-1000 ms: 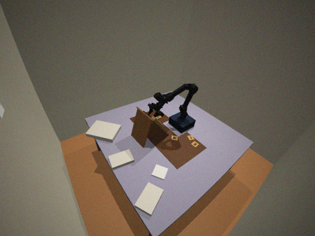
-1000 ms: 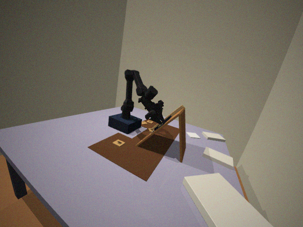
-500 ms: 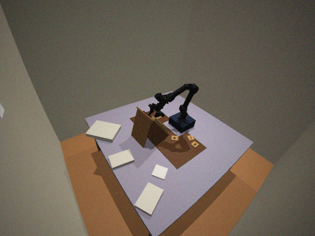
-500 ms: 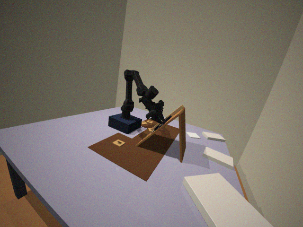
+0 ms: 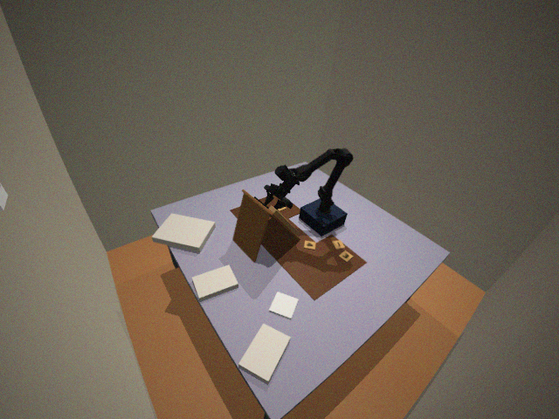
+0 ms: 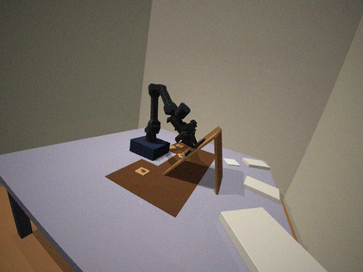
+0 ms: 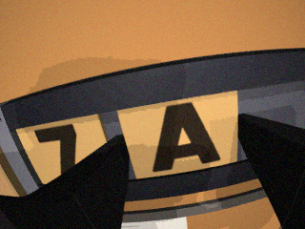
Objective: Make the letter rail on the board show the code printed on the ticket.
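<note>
My gripper [image 7: 182, 134] [image 6: 193, 145] is shut on the A tile [image 7: 224, 110], one finger at each side. The A tile lies upright to the view in the dark rail [image 7: 143, 81] on the sloped wooden board [image 5: 279, 236] [image 7: 143, 29]. A 7 tile [image 7: 91, 129] lies in the rail left of it, partly behind the left finger, with a narrow gap between them. What lies left of the 7 is cut off. A white piece [image 7: 154, 223] shows below the rail, its print out of view. Loose tiles [image 5: 309, 244] [image 5: 338, 244] [image 5: 345, 256] [image 6: 142, 170] lie on the mat.
The brown mat [image 5: 315, 284] [image 6: 173, 199] lies under the board. The dark blue robot base [image 5: 322, 216] [image 6: 149, 147] stands beside it. Several white slabs [image 5: 183, 230] [image 5: 215, 281] [image 5: 265, 352] [image 6: 261, 187] and a thin white square [image 5: 284, 305] [image 6: 231, 161] lie behind the board, some near the counter's edge.
</note>
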{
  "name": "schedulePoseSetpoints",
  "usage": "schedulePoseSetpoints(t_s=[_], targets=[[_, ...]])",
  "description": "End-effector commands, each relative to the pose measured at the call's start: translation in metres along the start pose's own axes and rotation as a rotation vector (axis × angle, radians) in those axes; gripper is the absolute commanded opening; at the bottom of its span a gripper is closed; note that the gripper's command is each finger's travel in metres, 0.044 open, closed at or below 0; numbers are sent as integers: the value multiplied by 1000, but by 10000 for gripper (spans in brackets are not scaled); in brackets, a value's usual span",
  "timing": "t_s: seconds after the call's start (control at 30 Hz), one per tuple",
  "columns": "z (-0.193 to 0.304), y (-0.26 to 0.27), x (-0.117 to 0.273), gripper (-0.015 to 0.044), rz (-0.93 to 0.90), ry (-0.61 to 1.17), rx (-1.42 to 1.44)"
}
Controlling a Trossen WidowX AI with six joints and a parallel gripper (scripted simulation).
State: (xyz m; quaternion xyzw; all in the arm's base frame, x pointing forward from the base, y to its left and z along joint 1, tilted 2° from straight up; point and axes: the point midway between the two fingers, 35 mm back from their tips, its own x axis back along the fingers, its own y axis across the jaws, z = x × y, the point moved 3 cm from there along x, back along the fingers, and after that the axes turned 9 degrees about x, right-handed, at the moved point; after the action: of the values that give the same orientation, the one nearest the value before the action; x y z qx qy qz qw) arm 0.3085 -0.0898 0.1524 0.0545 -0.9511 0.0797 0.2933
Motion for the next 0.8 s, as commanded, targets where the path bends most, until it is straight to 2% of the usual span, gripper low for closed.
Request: schedulePoseSetpoints(t_s=[0.0, 0.1, 0.13, 0.77], targets=[[0, 0, 0, 210, 0, 0, 0], [0, 0, 4, 289, 4, -2, -1], [0, 0, 6, 295, 4, -2, -1], [1, -1, 21, 295, 4, -1, -1]])
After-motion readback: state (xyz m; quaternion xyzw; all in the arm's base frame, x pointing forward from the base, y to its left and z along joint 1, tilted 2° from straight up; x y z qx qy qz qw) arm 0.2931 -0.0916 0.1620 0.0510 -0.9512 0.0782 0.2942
